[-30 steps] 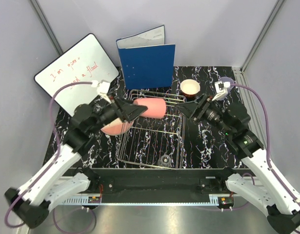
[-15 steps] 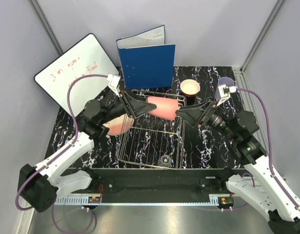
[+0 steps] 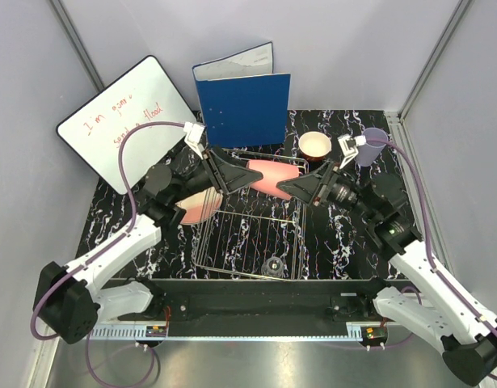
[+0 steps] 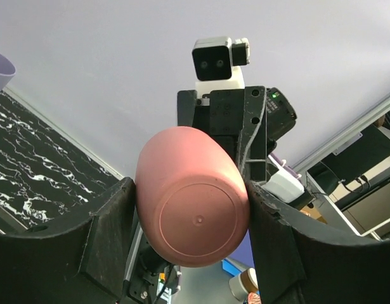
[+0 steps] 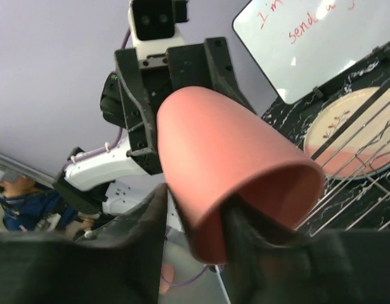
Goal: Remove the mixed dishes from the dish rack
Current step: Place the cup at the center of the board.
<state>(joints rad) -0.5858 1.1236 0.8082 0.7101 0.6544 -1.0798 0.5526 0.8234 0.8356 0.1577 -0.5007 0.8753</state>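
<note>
The pink cup hangs on its side in the air above the far end of the dish rack, held by my left gripper alone. My left gripper is shut on its base end; the left wrist view shows the cup's bottom pinched between the fingers. My right gripper is closing on the cup's rim, one finger inside and one outside. The small clear glass stands in the rack's near end. The salmon plate lies left of the rack. The red bowl and lavender cup stand at the far right. The pale blue plate is out of view.
A blue binder stands upright just behind the rack. A whiteboard leans at the far left and also shows in the right wrist view. Grey walls close in both sides.
My left gripper has carried the pink cup right and up over the rack. My right gripper has moved left to meet it and is closing on the rim.
</note>
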